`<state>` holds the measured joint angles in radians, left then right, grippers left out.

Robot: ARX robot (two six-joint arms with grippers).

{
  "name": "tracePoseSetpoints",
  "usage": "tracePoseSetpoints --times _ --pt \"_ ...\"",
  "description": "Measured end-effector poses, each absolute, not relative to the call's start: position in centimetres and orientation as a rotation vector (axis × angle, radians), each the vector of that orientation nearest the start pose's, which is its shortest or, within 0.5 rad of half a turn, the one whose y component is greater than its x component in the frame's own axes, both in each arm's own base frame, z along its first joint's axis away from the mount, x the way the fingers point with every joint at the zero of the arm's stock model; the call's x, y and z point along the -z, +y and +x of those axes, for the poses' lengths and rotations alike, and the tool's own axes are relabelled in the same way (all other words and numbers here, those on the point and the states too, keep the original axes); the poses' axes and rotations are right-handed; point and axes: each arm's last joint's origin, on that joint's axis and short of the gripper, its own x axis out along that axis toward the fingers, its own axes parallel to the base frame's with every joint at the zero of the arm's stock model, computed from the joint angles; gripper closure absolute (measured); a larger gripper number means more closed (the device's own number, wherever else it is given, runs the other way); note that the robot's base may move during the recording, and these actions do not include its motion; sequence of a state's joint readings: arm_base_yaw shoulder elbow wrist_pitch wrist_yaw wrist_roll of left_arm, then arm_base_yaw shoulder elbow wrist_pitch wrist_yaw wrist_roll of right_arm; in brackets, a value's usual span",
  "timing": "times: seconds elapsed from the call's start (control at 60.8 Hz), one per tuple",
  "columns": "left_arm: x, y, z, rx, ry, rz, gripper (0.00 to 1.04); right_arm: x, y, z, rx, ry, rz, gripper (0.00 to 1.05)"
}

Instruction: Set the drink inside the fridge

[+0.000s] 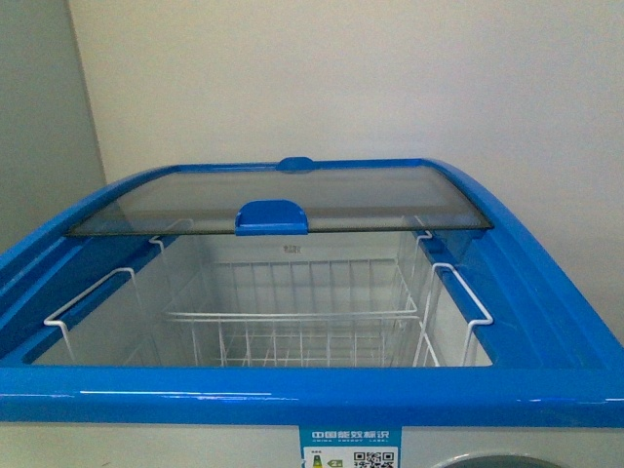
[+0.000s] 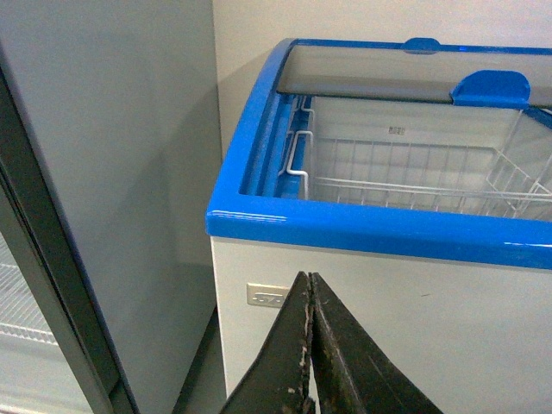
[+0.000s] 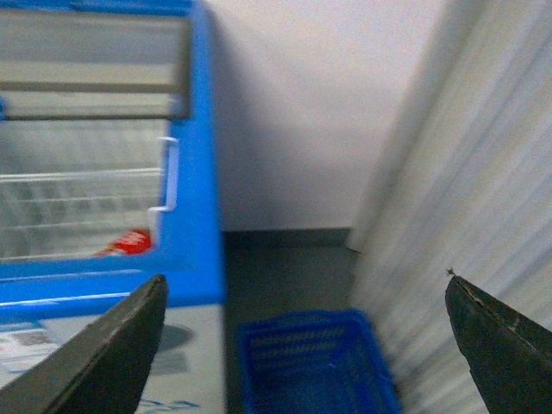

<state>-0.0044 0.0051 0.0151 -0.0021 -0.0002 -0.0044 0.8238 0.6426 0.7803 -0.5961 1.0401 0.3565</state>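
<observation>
Front view, fridge [image 1: 546, 322] label "中国能效标识", left end effector [image 2: 310, 345] clenched empty, right end effector [image 3: 306, 332] released.

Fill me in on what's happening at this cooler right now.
Nothing is being held. The fridge stands open, its glass lid slid to the back over a wire basket. The left claw is shut and empty in front of the cooler's white wall. The right claw is open beside the cooler, above a blue crate on the floor. A red-capped item, probably the drink, already lies inside; that view is blurred.
</observation>
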Motion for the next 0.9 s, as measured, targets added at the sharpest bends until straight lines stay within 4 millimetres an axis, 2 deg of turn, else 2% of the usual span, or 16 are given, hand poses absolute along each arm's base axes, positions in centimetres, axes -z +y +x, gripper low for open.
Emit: tracePoseSetpoints --times 0.049,0.115,0.214,0.329,0.411,0.658,0.724,0.905 --pt "-16.8 0.0 9.7 0.004 -0.008 -0.004 1.02 -30.3 6.7 10.2 0.078 0.156 0.068 0.22" --pt "-16.8 0.0 9.7 0.004 -0.008 -0.004 1.02 -28.7 5.6 10.0 -0.003 0.047 0.085 0.35" --pt "-16.8 0.0 9.7 0.004 -0.009 -0.004 1.02 -26.8 3.9 9.5 -0.023 -0.018 0.051 0.58" --pt "-16.8 0.0 9.7 0.004 -0.009 -0.004 1.02 -23.5 2.9 9.9 -0.019 0.022 0.008 0.84" --pt "-16.8 0.0 9.7 0.004 -0.009 -0.004 1.02 -22.4 2.2 9.8 -0.012 0.008 0.006 1.03" --pt "-16.8 0.0 9.7 0.004 -0.009 -0.004 1.02 -19.8 0.8 9.8 -0.040 0.010 0.004 1.02" --pt "-16.8 0.0 9.7 0.004 -0.009 -0.004 1.02 -19.3 0.1 9.8 0.000 0.007 0.005 1.02" --pt "-16.8 0.0 9.7 0.004 -0.009 -0.004 1.02 -18.3 0.0 9.8 -0.002 0.009 0.004 1.02"
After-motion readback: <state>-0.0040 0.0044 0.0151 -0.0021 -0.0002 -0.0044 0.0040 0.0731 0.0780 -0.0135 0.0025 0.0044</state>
